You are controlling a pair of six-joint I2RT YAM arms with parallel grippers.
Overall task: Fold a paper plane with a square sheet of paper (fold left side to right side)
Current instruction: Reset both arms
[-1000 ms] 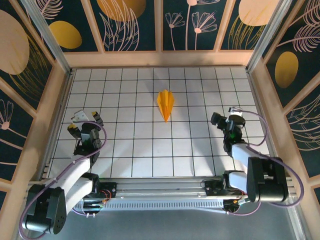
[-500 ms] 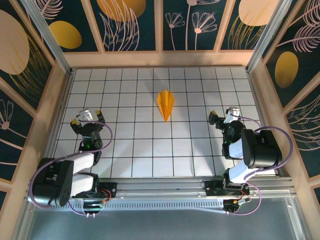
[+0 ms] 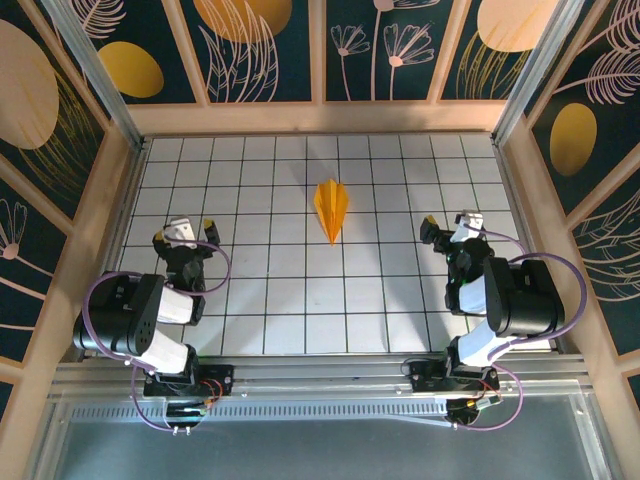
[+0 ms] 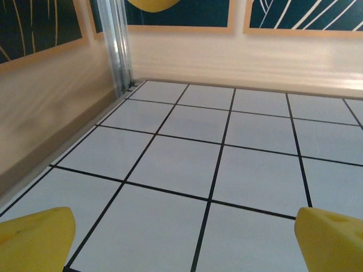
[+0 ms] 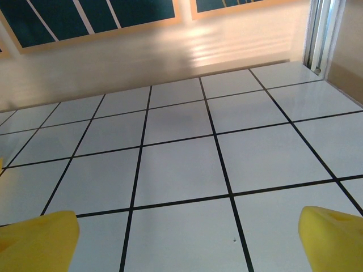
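Note:
The paper plane [image 3: 331,207], a narrow orange-yellow dart with its tip toward the near side, lies on the white grid floor [image 3: 300,290] at mid table, a little toward the back. My left gripper [image 3: 183,233] rests open at the left side, well clear of the plane. My right gripper [image 3: 450,227] is open at the right side, also apart from it. In the left wrist view the yellow fingertips [image 4: 34,238] frame bare tiles, and the right wrist view has its yellow fingertips [image 5: 332,238] spread wide over bare tiles.
Wooden walls [image 3: 320,118] with dark floral panels close in the grid floor on the back, left and right. A metal corner post [image 4: 116,45] stands ahead of the left gripper. An aluminium rail [image 3: 320,375] carries both arm bases at the near edge.
Both arms have shifted at the elbow. The left gripper swung down and slightly right, the right gripper barely shifted. The paper plane has not moved.

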